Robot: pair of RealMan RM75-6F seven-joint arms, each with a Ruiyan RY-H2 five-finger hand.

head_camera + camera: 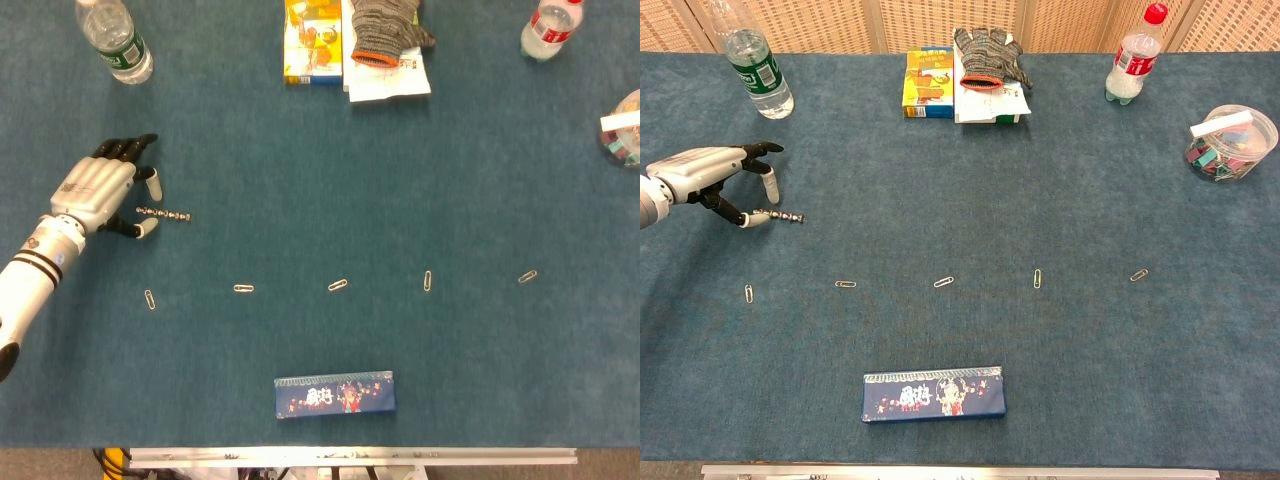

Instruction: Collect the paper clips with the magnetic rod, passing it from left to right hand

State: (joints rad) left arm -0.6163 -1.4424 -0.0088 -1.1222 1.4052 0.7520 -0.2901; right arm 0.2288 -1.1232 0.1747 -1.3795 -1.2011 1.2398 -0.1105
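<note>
The rod is lying on the cloth at far left, its left end between the spread fingers of the left hand. Closing squarely on that end should leave the tip free for the clips.

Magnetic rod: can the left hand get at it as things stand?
Probably yes. The left hand is open right at the near end of the magnetic rod, its fingers spread around that end, and nothing lies between them on the table.
</note>
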